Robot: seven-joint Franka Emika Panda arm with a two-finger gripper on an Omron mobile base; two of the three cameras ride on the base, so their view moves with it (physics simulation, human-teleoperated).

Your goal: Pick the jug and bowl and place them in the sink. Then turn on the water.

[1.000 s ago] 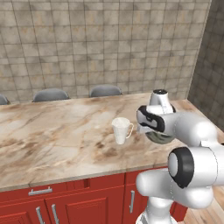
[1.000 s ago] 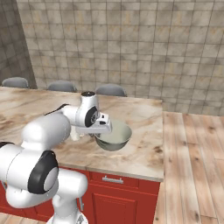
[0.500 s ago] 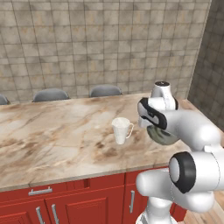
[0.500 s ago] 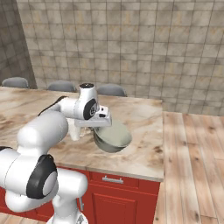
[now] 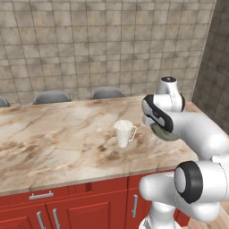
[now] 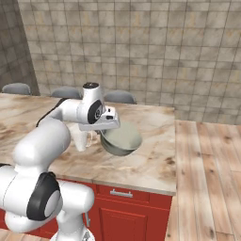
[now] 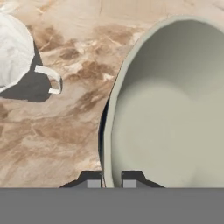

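Note:
My gripper [image 6: 106, 131] is shut on the rim of the bowl [image 6: 122, 140], a grey-green bowl with a pale cream inside. It holds the bowl tilted a little above the marble counter [image 5: 53, 143]. In the hand view the rim sits between my fingertips [image 7: 92, 182] and the bowl [image 7: 170, 109] lies to the right. A sliver of the bowl [image 5: 163, 133] shows behind my hand [image 5: 154, 126]. The jug [image 5: 124, 133], white with a side handle, stands upright on the counter just left of the hand; its handle points toward the bowl [image 7: 15, 52]. The sink and the water are out of view.
Grey chair backs [image 5: 52, 96] [image 5: 108, 92] line the counter's far side below a tiled wall. Red cabinets [image 5: 67, 205] run under the counter's near edge. The counter ends just right of the bowl, above wood floor [image 6: 207, 179].
The bowl has left the counter: the gripper closed on its rim, then rose with it and tipped it. The jug has stayed in place.

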